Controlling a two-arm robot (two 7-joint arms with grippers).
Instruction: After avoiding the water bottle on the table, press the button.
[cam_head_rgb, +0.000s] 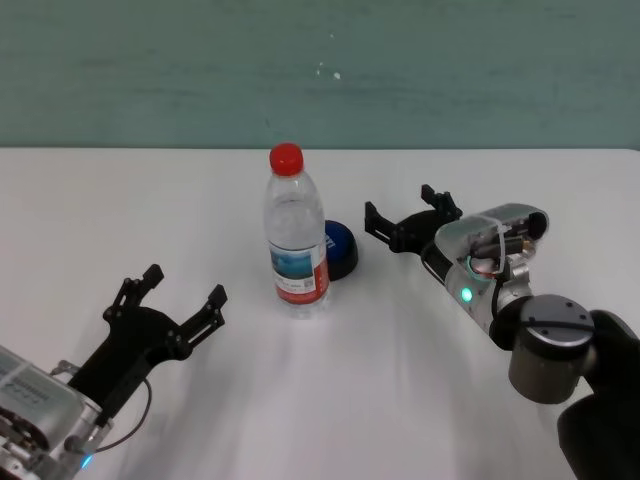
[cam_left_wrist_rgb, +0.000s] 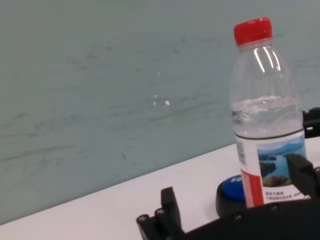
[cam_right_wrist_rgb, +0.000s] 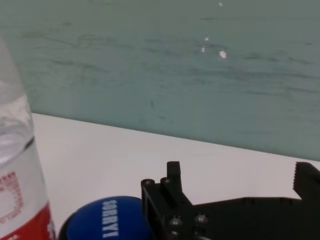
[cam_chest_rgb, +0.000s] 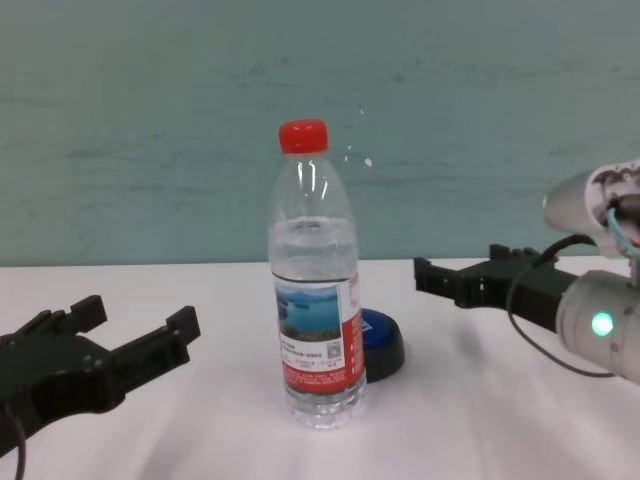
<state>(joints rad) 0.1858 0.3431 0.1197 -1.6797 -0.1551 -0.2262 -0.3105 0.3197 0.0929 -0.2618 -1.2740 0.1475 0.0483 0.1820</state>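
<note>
A tall clear plastic water bottle (cam_head_rgb: 296, 240) with a red screw cap and a red-and-white label is standing upright near the middle of the flat white table (cam_head_rgb: 120, 210). A low round button (cam_head_rgb: 338, 248) with a blue domed top on a black base is sitting just behind the bottle and to its right, partly hidden by it in the head view. The black right gripper (cam_head_rgb: 410, 218) is hovering to the right of the button, close to it but not touching, its fingers spread apart and pointing past it. The black left gripper (cam_head_rgb: 177, 298) is waiting over the near left part of the table, well apart from the bottle, its fingers also spread apart and holding nothing.
</note>
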